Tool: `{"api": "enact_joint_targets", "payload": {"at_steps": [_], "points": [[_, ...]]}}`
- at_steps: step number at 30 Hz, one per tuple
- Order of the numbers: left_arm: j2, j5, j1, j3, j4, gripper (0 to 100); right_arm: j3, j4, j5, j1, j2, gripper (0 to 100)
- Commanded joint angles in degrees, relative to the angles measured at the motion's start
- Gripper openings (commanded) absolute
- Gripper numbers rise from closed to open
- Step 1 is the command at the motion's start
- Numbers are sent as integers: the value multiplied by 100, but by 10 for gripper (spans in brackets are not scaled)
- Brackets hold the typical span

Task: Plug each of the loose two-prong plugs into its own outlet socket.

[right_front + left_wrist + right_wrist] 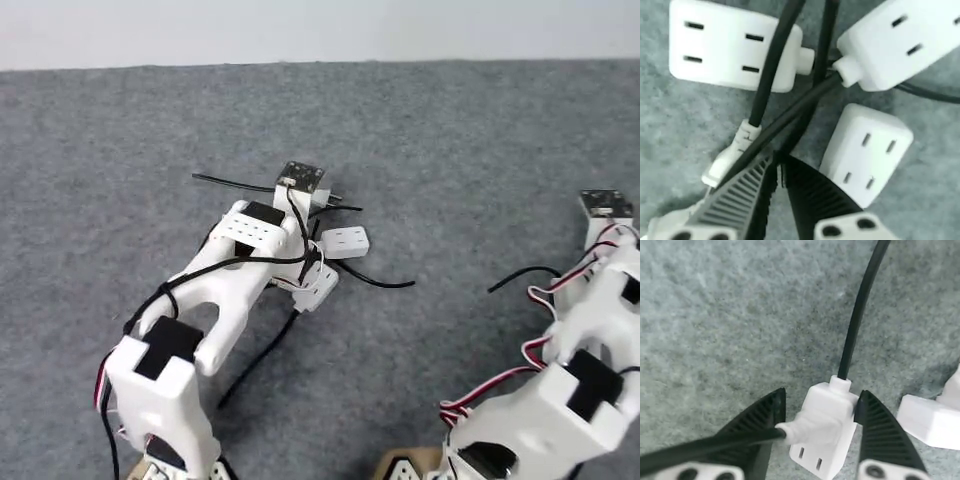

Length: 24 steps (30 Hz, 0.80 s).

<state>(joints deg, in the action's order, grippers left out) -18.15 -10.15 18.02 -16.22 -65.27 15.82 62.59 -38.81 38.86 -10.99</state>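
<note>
The left gripper (780,161) hangs over a knot of three white socket blocks (735,50) and crossed black cords (772,65), near the middle of the grey surface (450,130). Its fingers are narrow, almost together, right at the cord crossing; I cannot tell whether they pinch a cord. A loose white plug (730,156) lies just beside them.

Plugs and blocks look light, hard and likely to skid, and the springy cords will probably tug back. The plug's flat body seems a better hold than its cord. Room in this knot is tight.

Further right, the right gripper (822,391) straddles a block (835,402), fingers part open, with a second plug (810,427) lying across it. Open surface lies around it, the far edge well apart.
</note>
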Motion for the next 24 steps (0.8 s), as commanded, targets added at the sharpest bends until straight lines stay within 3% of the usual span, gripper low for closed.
{"api": "enact_joint_targets", "payload": {"at_steps": [1,3,6,10,15,24], "points": [[862,-53,79,31,-79,14,-281,48,88,-40,92,220],[1407,18,185,-171,-79,15,-281,48,88,-40,84,220],[2119,818,527,-681,-62,35,-281,57,79,-13,84,220],[2541,1468,897,-1657,308,183,-281,57,79,31,66,220],[2532,2215,554,-2158,1099,325,-281,66,79,40,66,220],[2031,2523,396,-1675,1442,331,-281,66,79,57,66,220]]}}
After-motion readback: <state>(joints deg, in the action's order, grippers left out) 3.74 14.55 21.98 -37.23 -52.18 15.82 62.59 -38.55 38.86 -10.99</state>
